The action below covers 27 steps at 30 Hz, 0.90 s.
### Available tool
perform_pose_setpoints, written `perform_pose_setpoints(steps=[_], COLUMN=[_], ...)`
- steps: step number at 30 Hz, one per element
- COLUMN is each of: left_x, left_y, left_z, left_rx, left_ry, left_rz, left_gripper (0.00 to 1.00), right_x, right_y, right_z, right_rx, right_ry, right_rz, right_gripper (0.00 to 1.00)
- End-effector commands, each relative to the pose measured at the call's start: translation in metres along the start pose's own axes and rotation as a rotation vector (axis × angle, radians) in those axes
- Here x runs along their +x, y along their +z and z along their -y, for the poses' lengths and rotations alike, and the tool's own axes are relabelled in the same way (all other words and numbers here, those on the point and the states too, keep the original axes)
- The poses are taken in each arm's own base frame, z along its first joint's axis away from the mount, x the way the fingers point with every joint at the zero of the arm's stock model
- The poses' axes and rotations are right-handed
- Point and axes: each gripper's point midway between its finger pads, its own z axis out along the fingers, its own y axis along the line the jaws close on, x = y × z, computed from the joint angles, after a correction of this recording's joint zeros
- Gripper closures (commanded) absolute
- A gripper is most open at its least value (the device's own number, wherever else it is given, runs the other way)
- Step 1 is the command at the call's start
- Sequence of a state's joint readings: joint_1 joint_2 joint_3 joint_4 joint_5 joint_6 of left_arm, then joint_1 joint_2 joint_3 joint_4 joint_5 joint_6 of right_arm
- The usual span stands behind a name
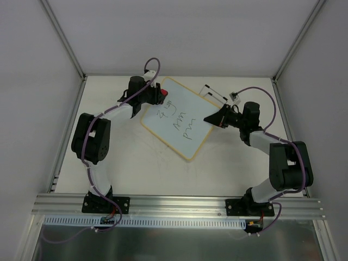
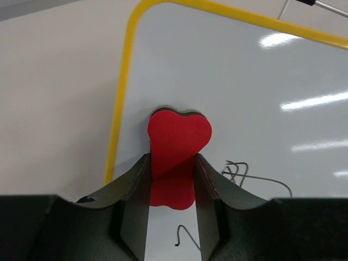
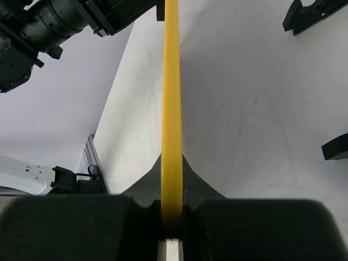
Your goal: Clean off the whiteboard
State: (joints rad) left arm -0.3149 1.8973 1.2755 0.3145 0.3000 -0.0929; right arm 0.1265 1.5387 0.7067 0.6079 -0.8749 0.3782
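The whiteboard [image 1: 176, 117] stands tilted and turned at an angle on the table, with a yellow frame and black scribbles across its middle. My left gripper [image 1: 157, 95] is shut on a red heart-shaped eraser [image 1: 163, 93] at the board's far left corner. In the left wrist view the eraser [image 2: 179, 138] rests on the white surface just inside the yellow frame [image 2: 120, 109], held by the left gripper [image 2: 173, 163], with scribbles [image 2: 239, 171] beside it. My right gripper [image 1: 209, 118] is shut on the board's right edge. The right wrist view shows the frame [image 3: 172, 98] edge-on in the right gripper [image 3: 172, 163].
The thin wire legs of the board's stand, with black parts, show behind the board's right corner. White walls with metal posts enclose the table. An aluminium rail [image 1: 174, 204] runs along the near edge.
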Motion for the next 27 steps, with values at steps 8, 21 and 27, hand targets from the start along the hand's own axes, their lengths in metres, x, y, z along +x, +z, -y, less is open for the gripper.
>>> perform_pose_setpoints(steps=[8,21,27], left_x=[0.067,0.073,0.075], left_y=[0.019,0.001,-0.010], left_z=[0.088,0.104,0.075], left_rx=[0.216,0.210,0.088], left_ry=[0.054,0.024,0.012], left_rz=[-0.183,-0.202,-0.194], left_gripper=[1.00,1.00,1.00], right_x=[0.012,0.014,0.015], right_y=[0.018,0.019,0.018], right_z=[-0.018,-0.013,-0.013], right_rx=[-0.092,-0.078,-0.075], right_ry=[-0.185,-0.184,-0.187], right_rz=[-0.069,-0.070,-0.067], right_gripper=[0.99,1.00,1.00])
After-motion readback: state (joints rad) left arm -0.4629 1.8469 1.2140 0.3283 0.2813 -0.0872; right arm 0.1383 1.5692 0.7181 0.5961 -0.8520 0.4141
